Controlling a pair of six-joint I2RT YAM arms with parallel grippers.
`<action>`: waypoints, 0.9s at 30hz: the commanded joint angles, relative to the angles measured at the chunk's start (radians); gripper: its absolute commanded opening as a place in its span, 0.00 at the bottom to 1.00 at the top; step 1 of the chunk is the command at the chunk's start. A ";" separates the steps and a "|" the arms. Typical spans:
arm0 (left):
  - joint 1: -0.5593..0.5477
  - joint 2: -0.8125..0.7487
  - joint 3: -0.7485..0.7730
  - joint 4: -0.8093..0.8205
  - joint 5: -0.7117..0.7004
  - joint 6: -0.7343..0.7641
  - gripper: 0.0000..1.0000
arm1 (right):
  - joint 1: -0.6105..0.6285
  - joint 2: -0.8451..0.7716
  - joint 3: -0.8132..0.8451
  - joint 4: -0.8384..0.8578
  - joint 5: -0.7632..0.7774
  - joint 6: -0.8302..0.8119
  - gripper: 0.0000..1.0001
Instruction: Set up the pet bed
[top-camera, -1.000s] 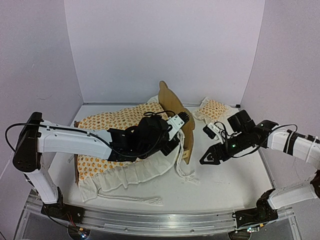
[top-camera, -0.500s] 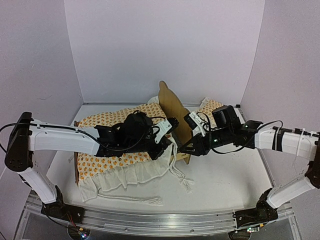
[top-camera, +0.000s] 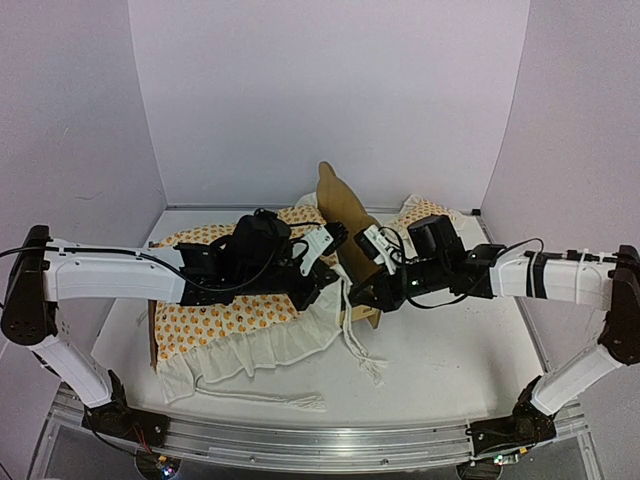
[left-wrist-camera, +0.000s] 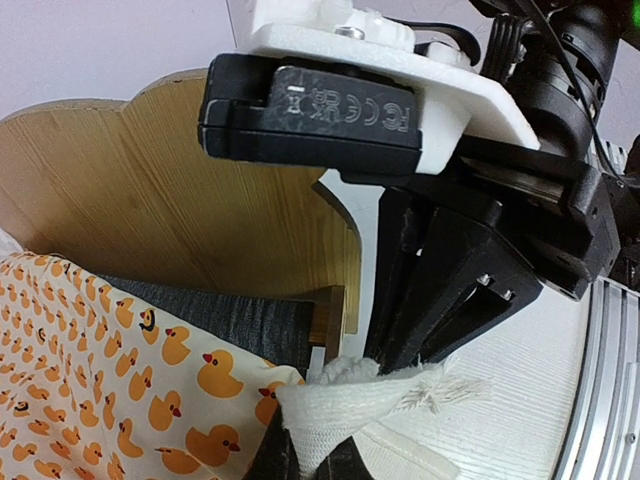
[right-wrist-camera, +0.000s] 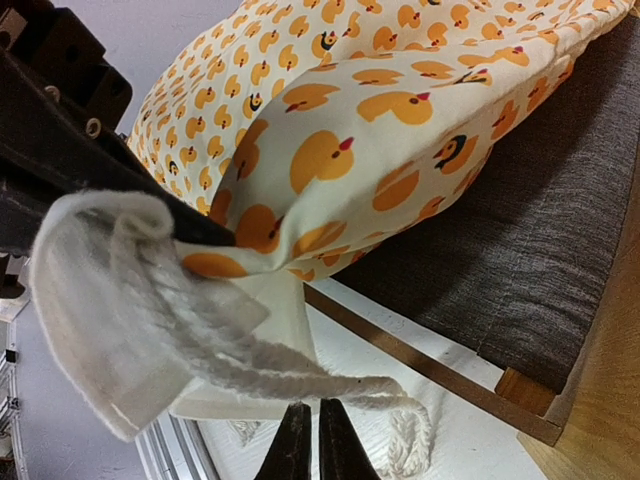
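Standing at the middle of the table (top-camera: 470, 370) in the overhead view, the pet bed (top-camera: 153, 335) lies lengthwise from left to right, its scalloped headboard (top-camera: 345, 212) upright at the right end. The duck-print bedding (top-camera: 230, 315) is draped over it, with the white ruffle spilling off the near side, and a matching pillow (top-camera: 425, 217) sits just beyond the headboard. Both arms reach inward and meet at the bed's near right corner, the left gripper (top-camera: 325, 285) and the right gripper (top-camera: 362, 296) almost touching. From the left wrist, the left gripper (left-wrist-camera: 308, 455) pinches the white ruffled corner (left-wrist-camera: 350, 392) of the bedding at the bottom edge of the view. The right gripper (left-wrist-camera: 395, 350) comes down from above to that same corner, its tips hidden behind the cloth. The headboard (left-wrist-camera: 150, 190) and the dark grey base panel (left-wrist-camera: 230, 318) lie behind. From the right wrist, the right gripper (right-wrist-camera: 307, 445) has its fingertips pressed together with nothing visible between them. A white cord (right-wrist-camera: 300, 375) crosses just above the tips. The left gripper (right-wrist-camera: 150, 205) clamps the folded ruffle at the left. The bedding (right-wrist-camera: 330, 130) is lifted off the base panel (right-wrist-camera: 540, 240) at this corner.
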 joint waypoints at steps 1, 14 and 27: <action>0.002 -0.055 0.001 0.037 0.031 -0.013 0.00 | 0.019 0.027 0.061 0.065 0.048 -0.018 0.12; 0.025 -0.111 -0.049 0.088 -0.032 -0.046 0.00 | 0.054 0.083 0.039 0.102 0.105 0.053 0.18; 0.077 -0.167 -0.108 0.116 0.014 -0.023 0.00 | 0.103 -0.203 -0.031 -0.195 -0.017 0.247 0.57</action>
